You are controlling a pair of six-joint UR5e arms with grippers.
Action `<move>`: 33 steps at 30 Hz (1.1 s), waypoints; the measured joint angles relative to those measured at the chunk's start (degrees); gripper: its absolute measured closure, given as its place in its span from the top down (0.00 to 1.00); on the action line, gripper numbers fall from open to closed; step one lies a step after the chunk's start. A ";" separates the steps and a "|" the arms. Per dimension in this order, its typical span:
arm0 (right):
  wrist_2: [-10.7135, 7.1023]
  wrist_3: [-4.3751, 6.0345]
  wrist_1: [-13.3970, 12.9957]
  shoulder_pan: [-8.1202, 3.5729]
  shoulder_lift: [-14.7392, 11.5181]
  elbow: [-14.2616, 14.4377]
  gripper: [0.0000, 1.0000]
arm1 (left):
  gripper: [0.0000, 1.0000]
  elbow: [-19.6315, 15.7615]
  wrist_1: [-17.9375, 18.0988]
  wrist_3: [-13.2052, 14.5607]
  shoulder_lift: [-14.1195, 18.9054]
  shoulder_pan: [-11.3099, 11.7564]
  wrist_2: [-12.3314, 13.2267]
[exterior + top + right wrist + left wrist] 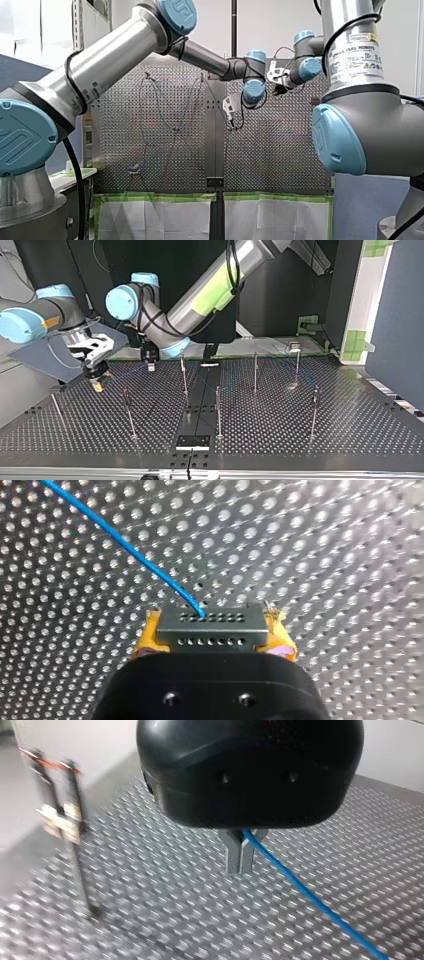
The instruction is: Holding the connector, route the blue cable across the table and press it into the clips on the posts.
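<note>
Two end effectors: both closed on something, neither free.
Right end effector (pixel 214 639): yellow pads clamped on the grey connector (pixel 210 622), over the perforated surface (pixel 350 555).
Left end effector (pixel 241 857): metal fingers together, with the blue cable (pixel 305 895) pinched between them, low over the surface.
Blue cable: leaves the connector, passes through the left end effector, then trails off across the surface.
Nearest post (pixel 184 376): near the left end effector in the top view; its clip is too small to read.
Step in hand: probably carrying the held span to a post's clip.
Doing it well: hold the span lightly taut, line it up over the clip's mouth, press straight down, and avoid tugging the connector.
</note>
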 joint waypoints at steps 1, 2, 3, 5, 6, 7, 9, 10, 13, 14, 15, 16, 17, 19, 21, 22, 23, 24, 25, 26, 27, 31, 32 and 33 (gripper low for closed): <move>-0.26 -0.01 0.45 -0.02 -0.45 -0.06 0.00 | 0.00 0.00 0.02 0.19 0.51 -0.05 0.01; -0.56 -0.03 0.99 -0.05 -1.07 -0.14 0.00 | 0.00 0.00 0.04 0.36 1.20 -0.10 0.02; -0.76 -0.02 1.32 -0.06 -1.51 -0.19 0.00 | 0.00 0.00 0.05 0.44 1.72 -0.13 0.03; -1.10 -0.01 1.85 -0.08 -2.44 -0.26 0.00 | 0.00 0.00 0.07 0.54 2.87 -0.13 0.04; -1.19 0.00 2.04 -0.09 -2.77 -0.28 0.00 | 0.00 0.00 0.06 0.56 3.36 -0.11 0.04; -1.29 0.01 2.24 -0.09 -3.07 -0.30 0.00 | 0.00 0.00 0.06 0.58 3.85 -0.09 0.04; -1.60 0.02 2.60 -0.09 -3.63 -0.35 0.00 | 0.00 0.00 0.07 0.60 4.87 -0.13 0.05; -1.72 0.02 2.72 -0.09 -3.82 -0.36 0.00 | 0.00 0.00 0.08 0.64 5.23 -0.14 0.06; -1.99 0.03 3.04 -0.09 -4.16 -0.37 0.00 | 0.00 0.00 0.44 1.13 5.98 -0.13 0.09; -2.04 0.03 3.11 -0.09 -4.22 -0.38 0.00 | 0.00 0.00 0.64 1.34 6.13 -0.10 0.14; -2.06 0.03 3.14 -0.09 -4.25 -0.38 0.00 | 0.00 0.00 0.80 1.47 6.20 -0.08 0.17; -2.07 0.03 3.17 -0.09 -4.27 -0.38 0.00 | 0.00 0.00 1.01 1.59 6.24 -0.05 0.22; -2.08 0.03 3.18 -0.09 -4.27 -0.39 0.00 | 0.00 0.00 1.38 1.77 6.25 0.01 0.37; -2.22 0.11 3.20 -0.10 -4.21 -0.52 0.00 | 0.00 0.00 2.13 2.07 6.25 0.22 0.87; -2.55 0.35 3.25 -0.13 -4.12 -0.95 0.00 | 0.00 0.00 3.12 2.30 6.25 0.58 1.74; -2.67 0.48 3.29 -0.14 -4.10 -1.22 0.00 | 0.00 0.00 3.53 2.36 6.25 0.76 2.13; -2.82 0.67 3.36 -0.15 -4.08 -1.61 0.00 | 0.00 0.00 3.99 2.43 6.26 1.02 2.67; -2.91 0.82 3.42 -0.16 -4.05 -1.90 0.00 | 0.00 0.01 4.23 2.47 6.26 1.20 3.06; -3.00 0.96 3.46 -0.20 -4.01 -2.16 0.00 | 0.00 0.00 4.40 2.53 6.26 1.37 3.44; -3.16 1.13 3.53 -0.26 -3.97 -2.47 0.00 | 0.00 0.01 4.59 2.60 6.27 1.56 3.95; -3.27 1.22 3.58 -0.32 -3.94 -2.65 0.00 | 0.00 0.00 4.69 2.64 6.27 1.69 4.37; -3.66 1.40 3.80 -0.73 -3.91 -3.12 0.00 | 0.00 0.01 5.23 2.78 6.27 1.96 5.87; -3.71 1.41 3.86 -0.86 -3.90 -3.19 0.00 | 0.00 0.00 5.36 2.79 6.27 1.99 6.11; -3.73 1.42 3.88 -0.97 -3.89 -3.23 0.00 | 0.00 0.00 5.45 2.80 6.27 2.02 6.19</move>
